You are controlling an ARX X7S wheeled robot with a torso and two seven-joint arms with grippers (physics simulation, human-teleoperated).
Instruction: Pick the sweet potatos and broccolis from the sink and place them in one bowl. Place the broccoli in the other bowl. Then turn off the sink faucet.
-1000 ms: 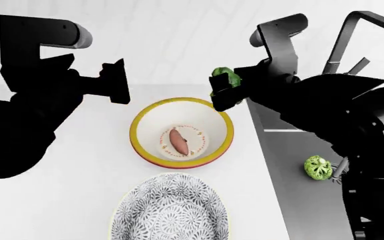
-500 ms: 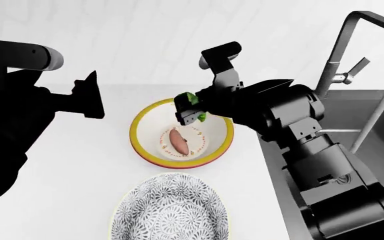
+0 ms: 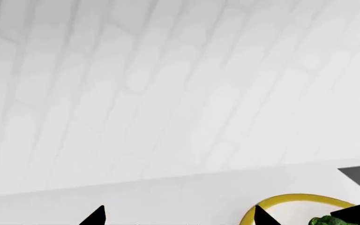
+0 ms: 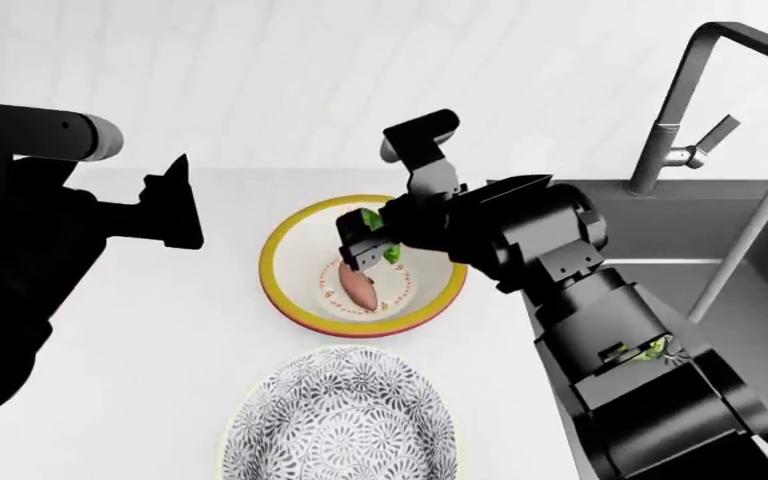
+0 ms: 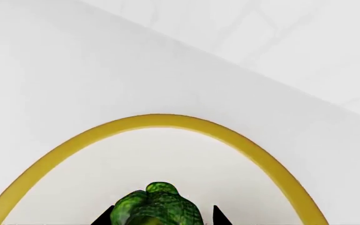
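right end effector (image 4: 368, 238): clamped on a green bumpy broccoli floret (image 4: 375, 222), its fingers on either side of it, held over the inside of the yellow-rimmed white ceramic bowl (image 4: 283, 240); the right wrist view shows the floret (image 5: 158, 206) between the dark fingers with the yellow rim (image 5: 167, 121) curving beyond it.
left end effector (image 4: 177, 205): fingers apart with nothing between them, out to the left of the yellow-rimmed bowl, above the white tabletop (image 4: 157, 330).
sweet potato: one reddish-brown oval sweet potato (image 4: 356, 281) lies on the bowl's floor, just under and near side of the held floret, not touching it.
change: one second ago the right end effector held the floret by the bowl's far right rim; now it is further left and lower, over the bowl's centre. the left end effector has shifted left.
second broccoli: a green piece (image 4: 650, 348) shows in the grey metal sink (image 4: 758, 290), mostly hidden by the right arm.
counts: two broccoli, one sweet potato, two bowls, the other being a grey-patterned bowl (image 4: 341, 420) nearer the robot.
faucet: steel faucet (image 4: 704, 100) at far right.
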